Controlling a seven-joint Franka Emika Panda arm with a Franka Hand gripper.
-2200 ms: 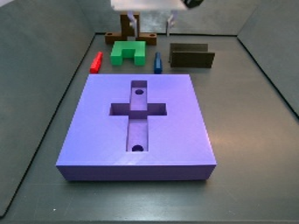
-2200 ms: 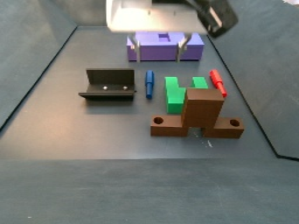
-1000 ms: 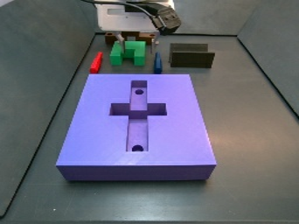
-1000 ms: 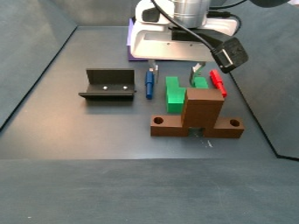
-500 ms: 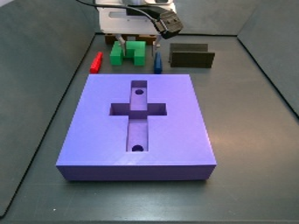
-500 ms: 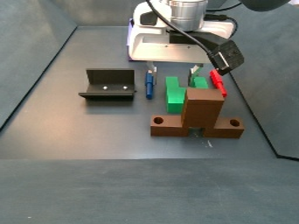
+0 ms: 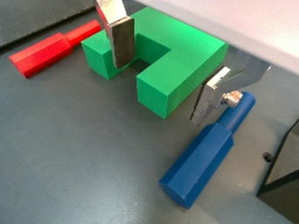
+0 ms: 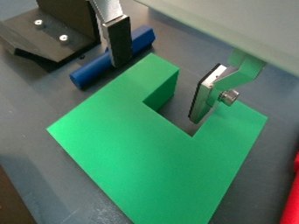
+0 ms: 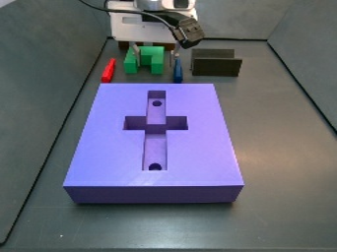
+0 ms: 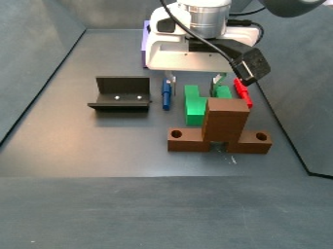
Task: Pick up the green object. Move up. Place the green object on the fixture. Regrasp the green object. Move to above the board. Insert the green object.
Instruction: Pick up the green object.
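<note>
Straddling the green object (image 7: 149,59), the gripper (image 7: 163,63) sits low at the far end of the floor from the board (image 9: 156,143); its fingers (image 7: 118,39) stand apart, one silver plate at each side of one arm of the piece, and whether the pads touch the green surface cannot be told; in a wrist view the green object (image 8: 152,144) fills most of the frame, its notch opening toward the gripper (image 8: 162,77), with one finger (image 8: 211,91) standing in the notch; the green object (image 10: 196,102) lies flat on the floor between a blue bar (image 10: 166,93) and a red bar (image 10: 240,91); in a wrist view the blue bar (image 7: 208,157) lies just beside the green piece and the red bar (image 7: 52,48) lies on its opposite side; the fixture (image 10: 121,94) stands apart beyond the blue bar; a brown block (image 10: 221,127) stands near the green piece; in one side view the board (image 10: 180,48) is mostly hidden behind the gripper (image 10: 193,76).
</note>
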